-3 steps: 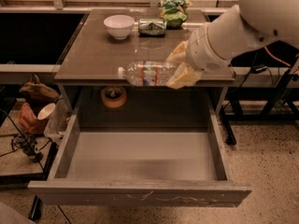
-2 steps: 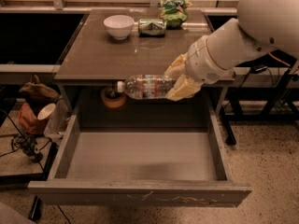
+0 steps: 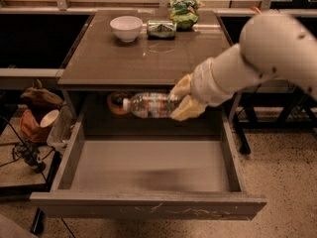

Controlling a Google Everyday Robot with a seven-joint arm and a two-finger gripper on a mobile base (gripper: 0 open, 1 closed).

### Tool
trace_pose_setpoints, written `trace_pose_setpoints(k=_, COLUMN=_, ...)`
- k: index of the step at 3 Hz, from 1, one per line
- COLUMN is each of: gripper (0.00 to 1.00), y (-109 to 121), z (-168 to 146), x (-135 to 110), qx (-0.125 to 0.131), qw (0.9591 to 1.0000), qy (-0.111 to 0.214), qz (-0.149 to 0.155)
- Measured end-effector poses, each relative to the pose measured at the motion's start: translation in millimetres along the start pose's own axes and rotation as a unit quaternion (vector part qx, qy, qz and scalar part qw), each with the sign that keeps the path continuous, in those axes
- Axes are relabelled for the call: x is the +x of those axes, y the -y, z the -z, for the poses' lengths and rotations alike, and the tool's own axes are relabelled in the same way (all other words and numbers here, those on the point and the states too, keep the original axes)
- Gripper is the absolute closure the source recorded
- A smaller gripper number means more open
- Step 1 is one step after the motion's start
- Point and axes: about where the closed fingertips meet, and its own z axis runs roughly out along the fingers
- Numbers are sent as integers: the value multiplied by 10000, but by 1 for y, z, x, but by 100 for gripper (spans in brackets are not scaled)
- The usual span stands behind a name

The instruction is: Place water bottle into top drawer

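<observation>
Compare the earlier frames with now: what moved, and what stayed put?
The gripper, clamped throughout on the clear crinkled plastic water bottle, carried it downward from well above tabletop height to just above it, above the open wide grey drawer; nothing released. The white bowl, green metal can and drawer stayed put.

One water bottle (image 3: 148, 104), one top drawer (image 3: 148, 208), one bowl (image 3: 126, 28), one can (image 3: 161, 29); one gripper (image 3: 181, 101) above the drawer

place: lab-like workroom | evidence: speckled hard floor (image 3: 277, 157), loose cables (image 3: 20, 155), metal-framed desk (image 3: 148, 58) | hand (image 3: 178, 101): just above desk-top height, over rear of open top drawer (image 3: 148, 208), gripping water bottle (image 3: 148, 104)
</observation>
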Motion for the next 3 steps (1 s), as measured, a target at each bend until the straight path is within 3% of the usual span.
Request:
trace_pose_setpoints(k=1, gripper=100, y=-35, z=-86, x=37, qx=-169, qw=9996, qy=-11, qz=-233)
trace_pose_setpoints(k=2, gripper=100, y=-54, z=-149, x=67, qx=-150, qw=9989, qy=-262, qz=-349)
trace_pose_setpoints(k=3, gripper=100, y=-65, z=-187, x=85, qx=-122, qw=9980, qy=-433, qz=-445)
